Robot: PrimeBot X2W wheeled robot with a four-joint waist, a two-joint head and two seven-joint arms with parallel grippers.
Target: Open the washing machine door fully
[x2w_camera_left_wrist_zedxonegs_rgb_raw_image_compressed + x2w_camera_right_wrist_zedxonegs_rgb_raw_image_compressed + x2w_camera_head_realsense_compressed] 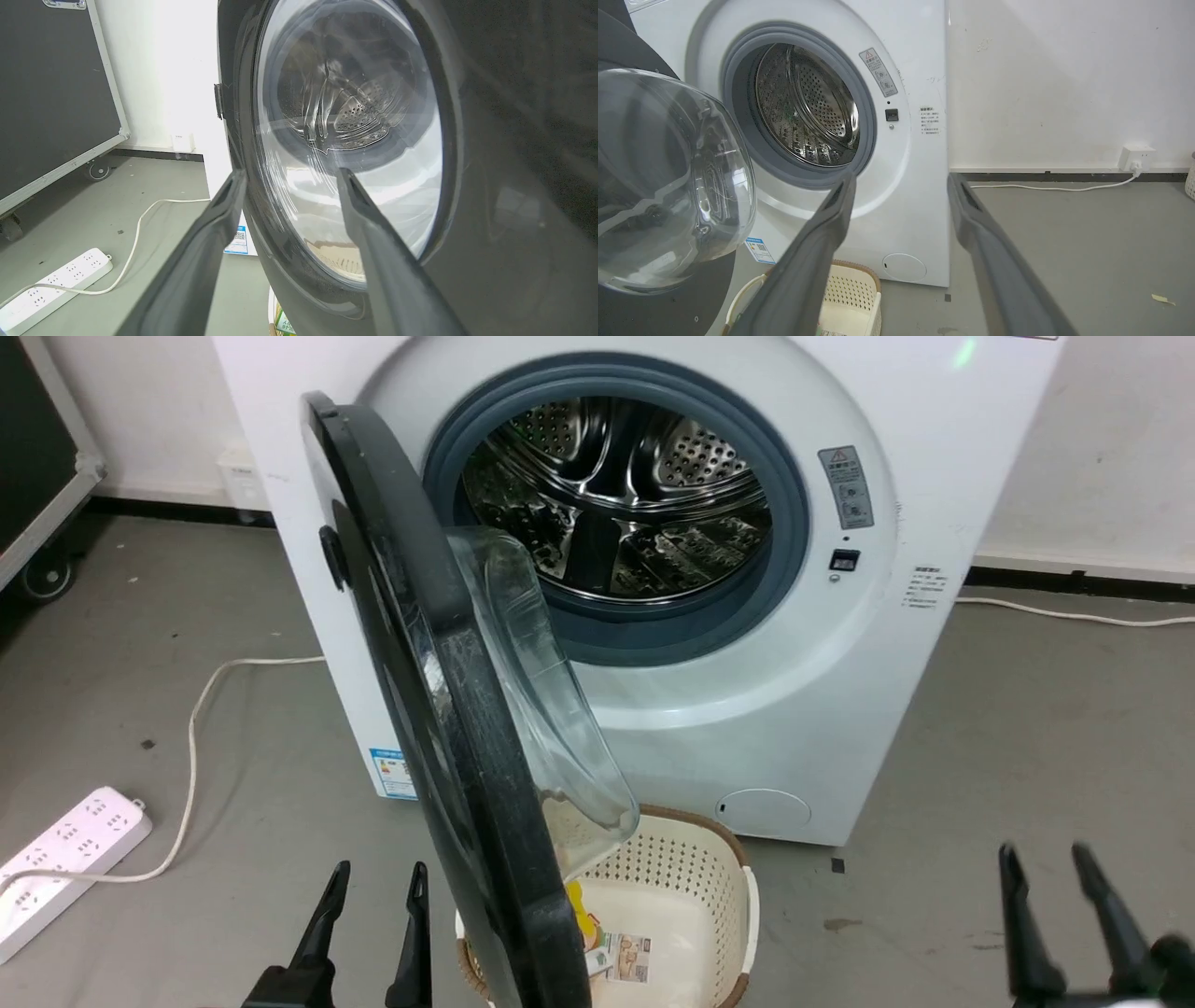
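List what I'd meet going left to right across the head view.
black wheeled case → power strip → left end effector → washing machine door → laundry basket → right end effector. The washing machine spans too much of the width to place.

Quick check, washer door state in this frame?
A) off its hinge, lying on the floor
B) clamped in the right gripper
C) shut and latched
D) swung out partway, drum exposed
D: the washing machine door stands swung out from the washing machine, leaving the drum in plain sight, and the right gripper is open, holding nothing.
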